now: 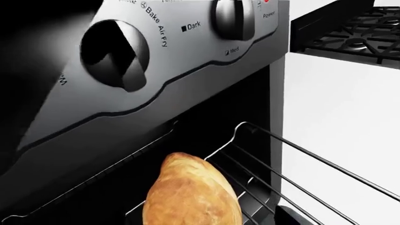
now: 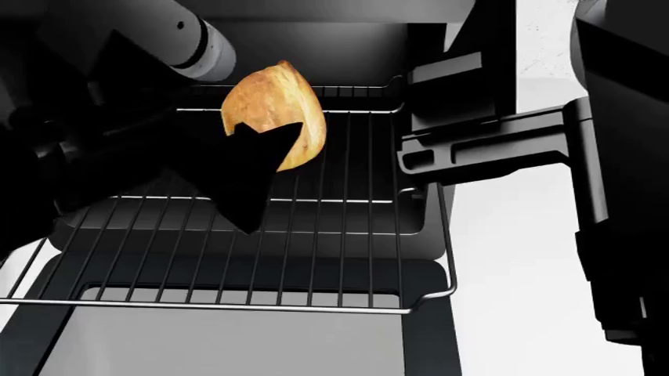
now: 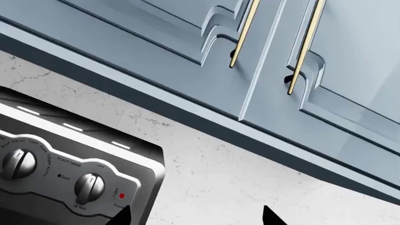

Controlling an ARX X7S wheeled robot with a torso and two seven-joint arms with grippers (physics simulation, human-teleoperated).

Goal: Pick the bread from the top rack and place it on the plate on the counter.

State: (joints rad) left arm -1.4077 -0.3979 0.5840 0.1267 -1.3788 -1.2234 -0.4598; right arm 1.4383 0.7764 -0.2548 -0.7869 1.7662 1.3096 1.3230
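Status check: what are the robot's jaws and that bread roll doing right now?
Left gripper shut on bread, lifted above top rack. Right gripper open, empty. Plate not in view.

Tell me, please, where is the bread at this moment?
In the head view the bread is at upper centre, over the back of the pulled-out top rack, with the left gripper's dark fingers on it.

Toaster oven control panel [image 3: 69, 173], brushed silver, two knobs [image 3: 89, 187], red power light [image 3: 121, 195]. Blue-grey cabinet doors [image 3: 350, 93] at 12–3 o'clock, gold bar handles [image 3: 304, 47]. Pale speckled wall [image 3: 212, 164] below them. Black stove grate [image 1: 356, 33] at 2 o'clock.
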